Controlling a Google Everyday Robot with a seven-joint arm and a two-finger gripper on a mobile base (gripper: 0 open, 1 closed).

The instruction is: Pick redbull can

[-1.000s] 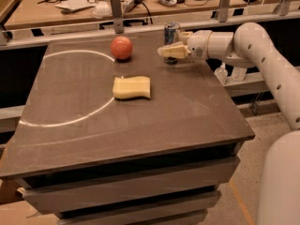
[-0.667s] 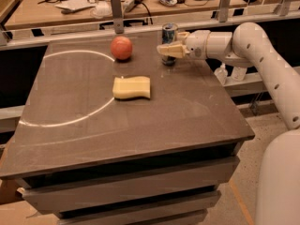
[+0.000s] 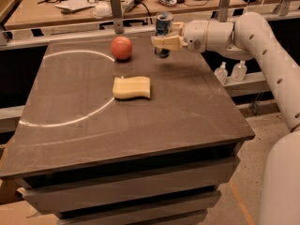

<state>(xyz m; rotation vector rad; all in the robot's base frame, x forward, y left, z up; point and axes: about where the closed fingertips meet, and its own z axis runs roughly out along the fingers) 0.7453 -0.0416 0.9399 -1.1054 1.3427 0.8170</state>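
The redbull can [image 3: 164, 22], slim and blue-and-silver, is held upright over the back of the dark table [image 3: 154, 125], right of centre. My gripper [image 3: 164, 42] reaches in from the right, and its cream fingers [image 3: 161, 43] are closed around the can's lower half. The can's base seems slightly above the table top, with a dark shadow under it. The white arm [image 3: 262, 46] runs off to the right edge of the view.
A red ball [image 3: 121, 48] sits left of the can, and a yellow sponge [image 3: 131, 87] lies in front of the ball. Two small clear bottles [image 3: 229, 72] stand on a ledge behind the table's right side. A cluttered desk [image 3: 70, 3] and a metal rail lie behind.
The gripper and the can have shifted a little left and upward together. The ball and the sponge have not moved.
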